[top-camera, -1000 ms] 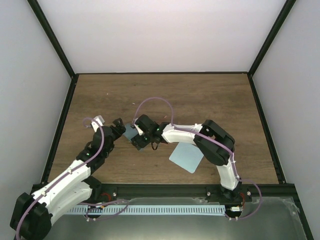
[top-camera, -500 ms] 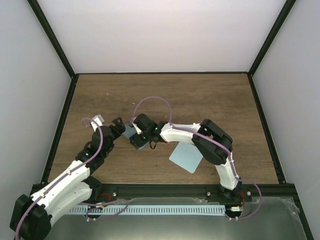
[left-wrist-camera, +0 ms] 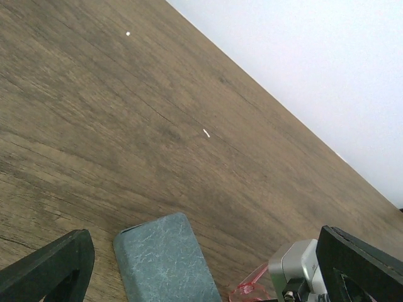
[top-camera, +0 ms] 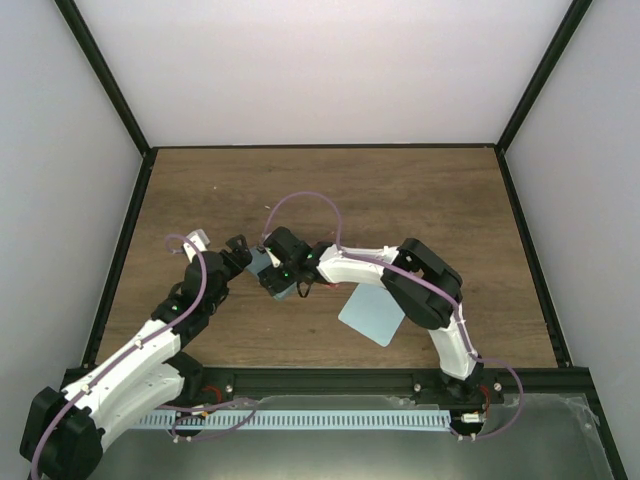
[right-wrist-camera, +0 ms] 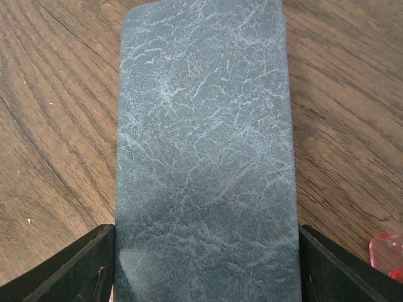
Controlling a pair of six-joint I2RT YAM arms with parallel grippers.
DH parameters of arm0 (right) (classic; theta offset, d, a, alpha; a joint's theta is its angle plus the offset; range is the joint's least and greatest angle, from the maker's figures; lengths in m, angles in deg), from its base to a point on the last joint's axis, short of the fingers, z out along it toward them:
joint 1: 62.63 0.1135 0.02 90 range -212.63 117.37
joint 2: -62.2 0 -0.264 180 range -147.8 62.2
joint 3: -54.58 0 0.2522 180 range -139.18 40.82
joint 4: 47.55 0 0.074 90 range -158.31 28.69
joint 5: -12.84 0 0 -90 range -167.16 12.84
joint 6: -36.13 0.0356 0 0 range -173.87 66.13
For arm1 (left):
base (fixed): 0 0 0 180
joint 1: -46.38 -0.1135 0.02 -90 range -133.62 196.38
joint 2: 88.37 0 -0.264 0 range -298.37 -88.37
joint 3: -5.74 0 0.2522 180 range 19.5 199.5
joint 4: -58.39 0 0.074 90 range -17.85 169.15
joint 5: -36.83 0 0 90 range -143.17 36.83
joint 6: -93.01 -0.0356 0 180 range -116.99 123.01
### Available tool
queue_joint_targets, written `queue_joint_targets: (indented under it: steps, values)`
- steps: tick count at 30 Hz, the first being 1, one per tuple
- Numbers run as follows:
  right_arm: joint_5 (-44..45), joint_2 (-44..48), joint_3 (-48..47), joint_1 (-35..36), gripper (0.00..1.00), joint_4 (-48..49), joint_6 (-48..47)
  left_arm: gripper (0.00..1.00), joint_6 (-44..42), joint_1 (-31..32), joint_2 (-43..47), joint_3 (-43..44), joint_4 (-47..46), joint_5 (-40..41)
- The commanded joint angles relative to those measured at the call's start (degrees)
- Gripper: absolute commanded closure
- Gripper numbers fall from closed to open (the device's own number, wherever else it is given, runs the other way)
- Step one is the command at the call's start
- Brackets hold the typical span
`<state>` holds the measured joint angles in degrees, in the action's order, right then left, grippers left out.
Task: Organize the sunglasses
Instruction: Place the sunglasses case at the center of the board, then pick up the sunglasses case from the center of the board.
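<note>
We saw the sunglasses [right-wrist-camera: 385, 250] just outside the right jaws, which flanked the grey case [right-wrist-camera: 204, 157] on the counter [right-wrist-camera: 50, 126], clamped or not we couldn't tell, while the left jaws stood wide apart.

White arm links [top-camera: 130, 355], black joints [top-camera: 425, 290], lilac cables [top-camera: 303, 198], black fingers [right-wrist-camera: 63, 267].

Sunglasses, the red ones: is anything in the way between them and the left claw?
The right gripper and the grey case lie between. In the left wrist view a red lens of the sunglasses peeks in low between the open left gripper's fingers. The case lies beside it, and the right gripper crowds its other side.
</note>
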<state>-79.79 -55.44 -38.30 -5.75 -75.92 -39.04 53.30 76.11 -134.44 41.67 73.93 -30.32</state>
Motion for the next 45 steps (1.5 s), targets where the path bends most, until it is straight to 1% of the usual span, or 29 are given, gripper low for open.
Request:
queue_joint_targets:
  steps: [1, 7, 11, 15, 17, 21, 26, 35, 39, 45]
  values:
    - [2.32, -1.2, -2.62, 0.59, 0.3, -0.93, 0.81, 0.01, -0.8, 0.15, -0.11, 1.47, -0.29, -0.55]
    - [2.16, -1.85, -2.93, 0.6, 0.21, -1.21, 0.61, 0.01, -0.88, 0.22, -0.29, 1.69, -0.24, -0.8]
    - [2.03, -2.49, -3.36, 0.68, 0.21, -1.52, 0.59, 0.01, -0.89, 0.18, -0.31, 1.82, -0.11, -1.01]
    - [1.67, -2.42, -3.47, 0.69, 0.25, -1.64, 0.52, 0.01, -0.97, 0.15, -0.5, 1.91, 0.06, -0.87]
    - [1.79, -2.33, -3.42, 0.69, 0.25, -1.69, 0.55, 0.01, -0.96, 0.19, -0.56, 1.91, 0.06, -0.93]
    - [1.93, -2.4, -3.42, 0.69, 0.24, -1.74, 0.46, 0.01, -1.05, 0.16, -0.72, 1.97, 0.0, -0.87]
    - [1.19, -2.38, -3.4, 0.69, 0.18, -1.61, 0.11, 0.01, -1.12, 0.2, -1.15, 2.08, -0.11, -1.14]
    - [0.35, -2.99, -3.72, 0.84, 0.18, -1.69, 0.02, 0.01, -1.61, 0.16, -3.81, 3.13, -0.02, -2.55]
    - [0.35, -2.62, -3.55, 0.86, 0.23, -1.62, 0.04, 0.01, -1.69, 0.15, -3.89, 3.14, -0.02, -2.65]
    - [0.12, -1.79, -3.19, 0.9, 0.21, -1.45, -0.1, 0.01, -1.86, 0.2, -4.06, 3.2, -0.2, -2.83]
